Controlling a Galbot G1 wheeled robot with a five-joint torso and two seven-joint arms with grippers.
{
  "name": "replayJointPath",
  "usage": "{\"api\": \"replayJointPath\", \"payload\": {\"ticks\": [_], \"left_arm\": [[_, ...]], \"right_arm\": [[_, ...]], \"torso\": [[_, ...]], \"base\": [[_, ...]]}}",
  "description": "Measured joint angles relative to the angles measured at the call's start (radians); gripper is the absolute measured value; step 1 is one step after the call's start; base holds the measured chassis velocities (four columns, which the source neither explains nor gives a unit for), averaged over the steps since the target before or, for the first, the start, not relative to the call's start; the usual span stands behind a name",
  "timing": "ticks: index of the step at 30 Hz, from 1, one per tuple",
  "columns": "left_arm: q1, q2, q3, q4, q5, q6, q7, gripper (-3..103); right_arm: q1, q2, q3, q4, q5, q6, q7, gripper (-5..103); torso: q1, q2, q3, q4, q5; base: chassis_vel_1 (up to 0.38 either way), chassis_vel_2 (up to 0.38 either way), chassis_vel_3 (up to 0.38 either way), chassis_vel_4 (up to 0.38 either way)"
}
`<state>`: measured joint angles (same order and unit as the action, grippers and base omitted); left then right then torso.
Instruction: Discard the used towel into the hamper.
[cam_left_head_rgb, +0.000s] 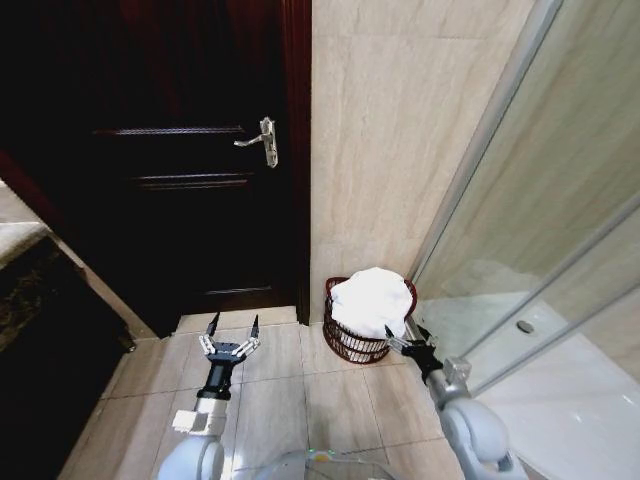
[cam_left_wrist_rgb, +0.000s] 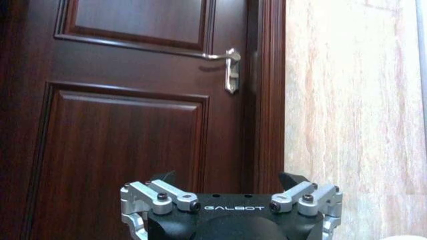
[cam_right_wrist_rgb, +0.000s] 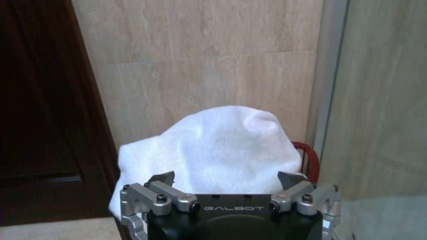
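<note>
The crumpled white terry towel (cam_left_head_rgb: 370, 297) lies heaped in the small round dark reddish-brown open-weave hamper (cam_left_head_rgb: 352, 344), bulging well above its rim and draping over the near edge. The hamper stands on the beige tiled floor (cam_left_head_rgb: 290, 395) in the corner between the beige tiled wall (cam_left_head_rgb: 400, 130) and the glass shower partition (cam_left_head_rgb: 540, 230), just beside the dark wooden door (cam_left_head_rgb: 190, 150) with its silver lever handle (cam_left_head_rgb: 262, 141).

The right hand (cam_left_head_rgb: 400, 336) is open and empty, its fingers spread, just short of the hamper's near side; in the right wrist view the towel (cam_right_wrist_rgb: 213, 150) mounds directly ahead of the spread fingertips, with a sliver of the red rim (cam_right_wrist_rgb: 308, 156) beside it.

The left hand (cam_left_head_rgb: 233, 328) is also open and empty, held low over the floor, well apart from the hamper and pointing at the door (cam_left_wrist_rgb: 133, 125).
</note>
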<state>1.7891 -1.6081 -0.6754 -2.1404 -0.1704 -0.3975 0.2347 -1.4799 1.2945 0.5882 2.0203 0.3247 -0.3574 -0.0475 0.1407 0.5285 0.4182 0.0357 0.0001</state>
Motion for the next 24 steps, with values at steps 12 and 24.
{"api": "replayJointPath", "payload": {"ticks": [12, 24], "left_arm": [[0.037, 0.0, 0.004, -0.02, -0.006, -0.029, -0.001, 100], [0.037, 0.0, -0.007, -0.027, -0.01, -0.035, -0.003, 100]], "right_arm": [[0.157, -0.017, -0.091, -0.145, 0.035, -0.057, 0.018, 100], [0.241, -0.021, -0.105, -0.232, 0.097, -0.151, 0.026, 100]], "torso": [[0.0, 0.0, 0.0, 0.0, -0.0001], [0.0, 0.001, 0.0, 0.0, -0.0002]], "base": [[0.0, 0.0, 0.0, 0.0], [0.0, 0.0, 0.0, 0.0]]}}
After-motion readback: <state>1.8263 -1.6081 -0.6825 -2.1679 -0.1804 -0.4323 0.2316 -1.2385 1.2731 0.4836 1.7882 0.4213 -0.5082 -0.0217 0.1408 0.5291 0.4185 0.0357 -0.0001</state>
